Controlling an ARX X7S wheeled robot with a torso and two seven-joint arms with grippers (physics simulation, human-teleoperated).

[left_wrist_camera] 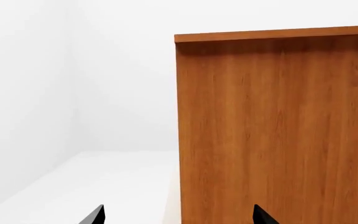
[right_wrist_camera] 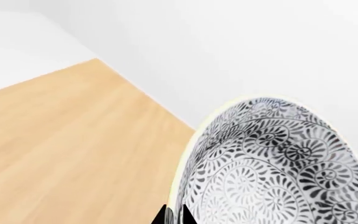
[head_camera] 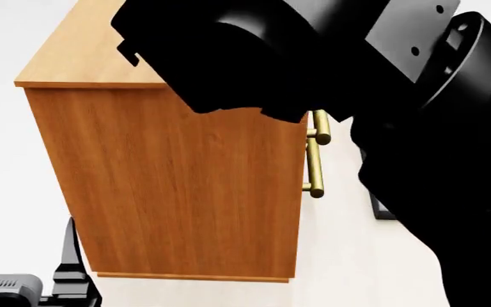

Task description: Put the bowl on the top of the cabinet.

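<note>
Right wrist view puts the bowl [right_wrist_camera: 272, 168] right up against my camera, and at the frame's lower edge I can see the right gripper [right_wrist_camera: 174, 215] pinched on its rim, 1 dark fingertip on each side of the wall. The bowl's grey swirl pattern covers the inside, which faces the lens, so it hangs tilted on edge. Behind it lies the pale top of the cabinet [right_wrist_camera: 67, 154], with the bowl over the cabinet's far edge as far as I can judge; I cannot tell whether the bowl touches the wood.

In the head view the right arm [head_camera: 331, 51] fills the upper part of the picture, reaching over the cabinet's top [head_camera: 66, 57] and hiding the bowl from me. Below the arm I see the cabinet's orange-brown side panel and, at its front edge, 2 brass bar handles [head_camera: 316, 160].

The left gripper [left_wrist_camera: 177, 215] sits low beside the cabinet, facing its side panel [left_wrist_camera: 278, 130]. Its 2 dark fingertips stand wide apart with nothing between them, and it is clear of the wood.
</note>
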